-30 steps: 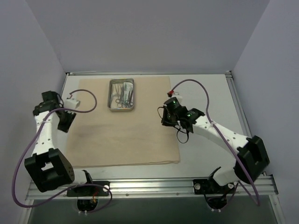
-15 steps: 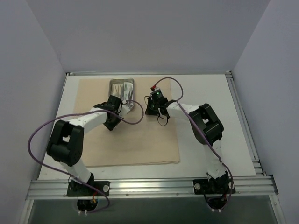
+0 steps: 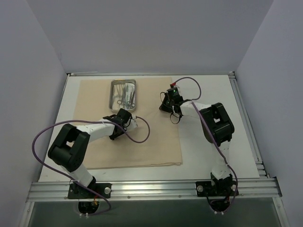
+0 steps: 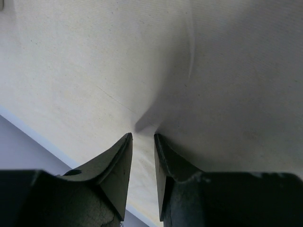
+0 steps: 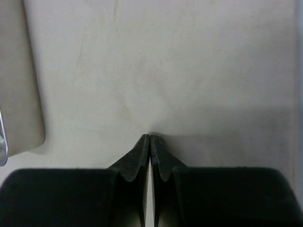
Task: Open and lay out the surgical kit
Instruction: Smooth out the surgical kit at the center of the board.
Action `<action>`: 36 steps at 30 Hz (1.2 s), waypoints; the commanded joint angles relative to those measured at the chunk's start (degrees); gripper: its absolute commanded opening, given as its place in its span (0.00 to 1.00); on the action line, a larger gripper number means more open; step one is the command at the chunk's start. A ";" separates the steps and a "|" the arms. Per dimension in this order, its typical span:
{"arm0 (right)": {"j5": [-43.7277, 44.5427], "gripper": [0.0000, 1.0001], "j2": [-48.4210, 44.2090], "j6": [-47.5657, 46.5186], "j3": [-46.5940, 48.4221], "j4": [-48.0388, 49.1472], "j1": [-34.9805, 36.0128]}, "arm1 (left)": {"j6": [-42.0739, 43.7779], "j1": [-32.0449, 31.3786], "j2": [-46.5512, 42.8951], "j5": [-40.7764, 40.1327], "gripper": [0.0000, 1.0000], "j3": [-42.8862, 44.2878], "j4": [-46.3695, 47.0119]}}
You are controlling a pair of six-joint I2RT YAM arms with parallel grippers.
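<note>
The beige cloth wrap lies spread flat on the table. The small steel tray stands on its far part and holds thin metal instruments; I cannot tell them apart. A white packet shows in the tray. My left gripper is low over the cloth just in front of the tray. In the left wrist view the left gripper has its jaws a narrow gap apart, with only cloth between them. My right gripper is near the cloth's right edge. In the right wrist view the right gripper is shut and empty over the cloth.
The white table shows to the right of the cloth and in a strip at its left. Grey walls close in the back and both sides. A rounded tray corner shows at the left edge of the right wrist view.
My left arm swung in from the far left to the cloth in front of the tray. My right gripper moved left towards the tray, then back right near the cloth's edge.
</note>
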 commanded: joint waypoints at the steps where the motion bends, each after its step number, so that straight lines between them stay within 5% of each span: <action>1: 6.05 0.00 -4.31 -3.16 -0.81 -6.93 -0.60 | 0.22 -0.72 -0.04 3.16 0.35 -3.22 -5.26; 5: 6.93 0.00 -8.70 -5.97 -0.28 -8.25 1.33 | -4.35 0.16 -10.74 15.91 0.40 3.36 -11.68; 11: 5.01 0.00 -11.79 -10.82 1.13 -6.69 13.80 | -9.98 12.01 -17.72 26.65 0.45 12.51 -14.94; 16: -2.03 0.00 -9.16 -7.04 -1.42 -0.17 18.46 | -12.79 24.04 -11.77 24.12 0.45 13.75 -12.04; 23: -3.09 0.00 -8.79 -7.91 -7.82 -5.34 22.34 | -15.87 27.41 0.64 14.88 0.44 13.22 -7.65; 36: 4.38 0.00 -32.66 1.83 -36.13 -20.25 21.46 | -15.79 31.43 11.55 11.09 0.44 13.49 -2.20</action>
